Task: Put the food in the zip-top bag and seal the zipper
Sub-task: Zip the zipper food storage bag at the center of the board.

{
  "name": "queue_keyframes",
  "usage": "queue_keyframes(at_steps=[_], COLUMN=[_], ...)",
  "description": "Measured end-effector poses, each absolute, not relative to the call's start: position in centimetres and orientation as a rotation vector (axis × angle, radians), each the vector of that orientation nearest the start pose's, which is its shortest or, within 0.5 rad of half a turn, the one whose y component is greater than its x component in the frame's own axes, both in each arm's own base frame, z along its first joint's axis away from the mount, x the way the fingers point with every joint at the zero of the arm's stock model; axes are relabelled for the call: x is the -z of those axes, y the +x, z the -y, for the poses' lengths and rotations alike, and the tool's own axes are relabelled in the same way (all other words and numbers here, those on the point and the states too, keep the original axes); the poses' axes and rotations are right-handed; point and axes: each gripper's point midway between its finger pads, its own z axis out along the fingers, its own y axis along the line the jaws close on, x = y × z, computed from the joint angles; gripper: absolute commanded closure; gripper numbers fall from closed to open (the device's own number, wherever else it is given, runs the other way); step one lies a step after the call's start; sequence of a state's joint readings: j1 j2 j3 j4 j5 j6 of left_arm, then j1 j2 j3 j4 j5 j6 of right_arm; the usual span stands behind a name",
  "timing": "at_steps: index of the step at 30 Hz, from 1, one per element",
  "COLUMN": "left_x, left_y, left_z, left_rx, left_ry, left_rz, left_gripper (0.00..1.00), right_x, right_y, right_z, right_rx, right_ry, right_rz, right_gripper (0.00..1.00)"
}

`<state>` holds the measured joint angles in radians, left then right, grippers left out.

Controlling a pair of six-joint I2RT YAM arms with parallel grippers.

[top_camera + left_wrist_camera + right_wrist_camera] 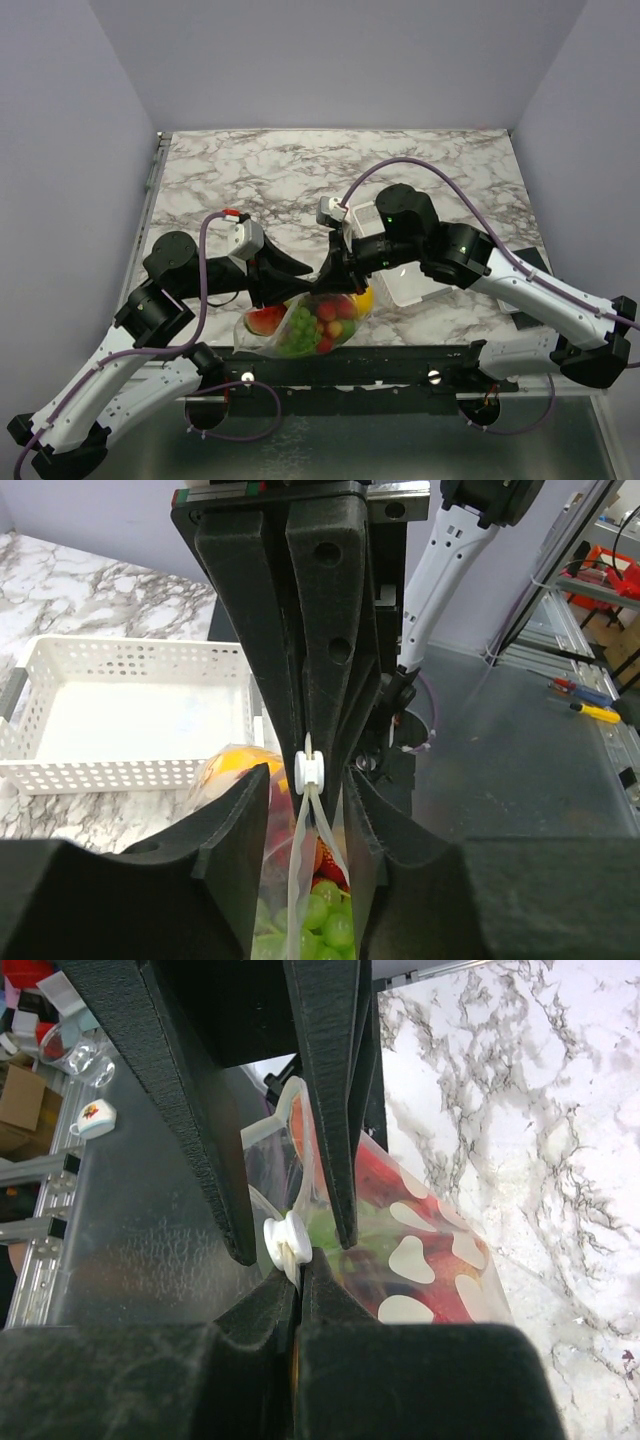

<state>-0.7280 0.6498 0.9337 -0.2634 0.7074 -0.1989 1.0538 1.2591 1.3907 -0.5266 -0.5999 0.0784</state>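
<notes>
My right pincer (300, 1278) is clamped tight on the zipper (298, 870) beside its white slider (310, 769). My left pincer (307, 780) stands partly open astride that strip. The zip-top bag (258, 340), food (300, 328) inside, is at the middle of the worktop's (300, 170) near edge.

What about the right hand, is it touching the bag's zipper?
Touching. The right wrist view shows the right hand pinched shut on the zipper strip, right beside its white slider.
</notes>
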Motion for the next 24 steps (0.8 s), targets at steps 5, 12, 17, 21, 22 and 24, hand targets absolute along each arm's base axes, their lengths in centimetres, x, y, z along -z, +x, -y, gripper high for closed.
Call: queue_keyframes(at_steps=[5,12,17,21,22,24], left_x=[-36.26,-36.04,-35.88,-35.86,-35.87,-35.90], left_y=[9.13,9.18,9.16,9.05,9.03,9.01], left_z=[24.38,24.56,24.69,24.70,24.71,24.69], left_rx=[1.258,1.265,1.272,1.276,1.277,1.276], left_ry=[1.003,1.011,1.019,1.025,1.027,1.029], left_rz=[-1.379,-1.386,-1.391,-1.390,-1.388,-1.386], left_gripper=[0.70,0.78,0.87,0.93,0.93,0.92], right_x=[-33.32,-33.24,-33.13,-33.08,-33.08,-33.08], right_y=[8.90,8.92,8.91,8.94,8.94,8.94], right_z=[-36.25,-36.29,-36.24,-36.23,-36.23,-36.23], right_rx=[-1.295,-1.295,-1.294,-1.293,-1.293,-1.294], right_ry=[-1.363,-1.364,-1.364,-1.364,-1.364,-1.363], right_rz=[-1.653,-1.656,-1.664,-1.667,-1.667,-1.667], right_gripper=[0.99,0.99,0.99,0.99,0.99,0.99])
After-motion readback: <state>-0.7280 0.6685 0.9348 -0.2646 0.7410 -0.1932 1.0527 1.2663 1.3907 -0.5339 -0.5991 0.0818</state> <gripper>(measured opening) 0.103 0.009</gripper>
